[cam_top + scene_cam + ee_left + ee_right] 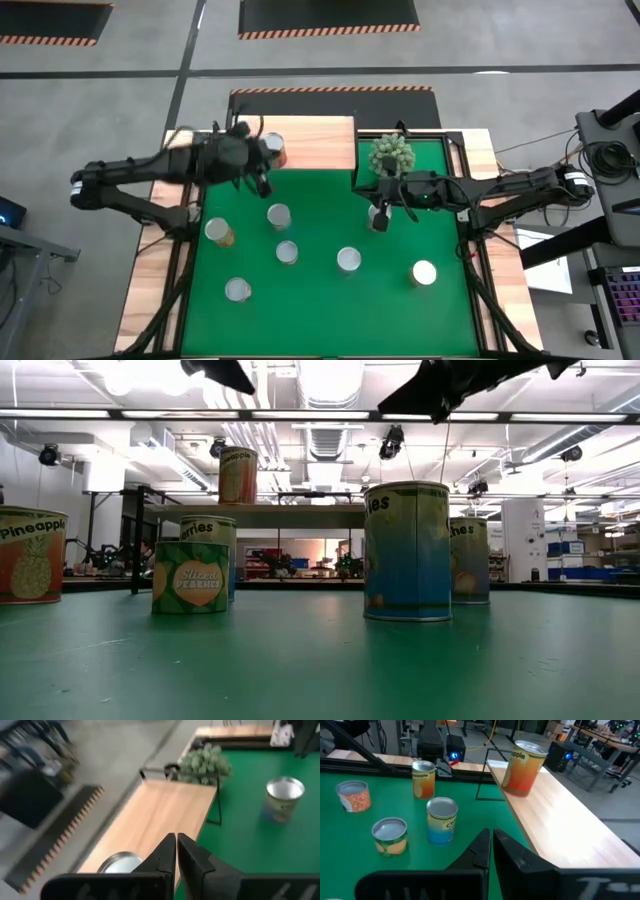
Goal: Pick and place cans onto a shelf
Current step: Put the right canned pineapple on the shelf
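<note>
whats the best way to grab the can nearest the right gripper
Judging by its pose, the can stands upright on the green mat just below the shut right gripper. Open the jaws, come straight down from above, and close on its round side wall just under the silver top; the spiky plant behind leaves room.

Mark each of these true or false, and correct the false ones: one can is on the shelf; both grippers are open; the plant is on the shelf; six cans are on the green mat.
One can stands on the shelf: true.
Both grippers are open: false. The left gripper and the right gripper both have their fingers shut, holding nothing.
The plant is on the shelf: false. It stands on the green mat, beside the shelf's end.
Six cans are on the green mat: false. There are seven, among them one nearest the right arm's side.
</note>
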Action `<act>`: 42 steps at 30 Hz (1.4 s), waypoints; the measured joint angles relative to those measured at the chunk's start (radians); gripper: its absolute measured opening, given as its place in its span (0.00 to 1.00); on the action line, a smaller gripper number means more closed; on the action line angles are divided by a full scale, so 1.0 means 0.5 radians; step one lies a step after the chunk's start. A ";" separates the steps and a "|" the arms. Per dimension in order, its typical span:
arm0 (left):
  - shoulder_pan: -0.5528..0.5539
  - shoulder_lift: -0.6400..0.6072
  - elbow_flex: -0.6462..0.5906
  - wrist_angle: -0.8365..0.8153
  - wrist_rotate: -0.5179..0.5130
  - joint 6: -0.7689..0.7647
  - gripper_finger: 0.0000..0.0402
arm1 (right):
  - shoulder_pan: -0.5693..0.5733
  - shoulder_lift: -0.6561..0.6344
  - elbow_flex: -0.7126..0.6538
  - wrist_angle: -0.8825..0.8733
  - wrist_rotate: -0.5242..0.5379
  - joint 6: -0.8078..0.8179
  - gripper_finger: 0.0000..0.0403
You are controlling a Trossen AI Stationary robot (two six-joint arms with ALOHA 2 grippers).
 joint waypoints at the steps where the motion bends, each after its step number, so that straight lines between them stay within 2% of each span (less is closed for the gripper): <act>1: 0.085 0.025 0.052 -0.072 0.111 0.002 0.00 | 0.000 0.001 0.000 -0.003 -0.001 -0.013 0.02; 4: 0.332 0.092 0.119 -0.162 0.354 0.030 0.00 | 0.000 0.011 0.000 -0.022 0.000 -0.022 0.02; 7: 0.529 0.124 0.108 -0.171 0.511 0.051 0.00 | 0.000 0.016 -0.001 -0.046 0.000 -0.019 0.02; 11: 0.675 0.145 0.037 -0.172 0.602 0.061 0.00 | 0.000 0.018 -0.002 -0.104 0.000 -0.014 0.02; 29: 0.711 0.147 -0.107 -0.189 0.592 -0.033 0.00 | 0.000 0.018 -0.002 -0.138 0.002 -0.012 0.02; 37: 0.710 0.109 -0.107 -0.339 0.298 -0.164 0.00 | 0.000 0.018 -0.002 -0.138 0.006 -0.011 0.02; 42: 0.711 0.059 -0.107 -0.459 0.258 -0.263 0.00 | 0.000 0.018 -0.002 -0.146 0.006 -0.009 0.02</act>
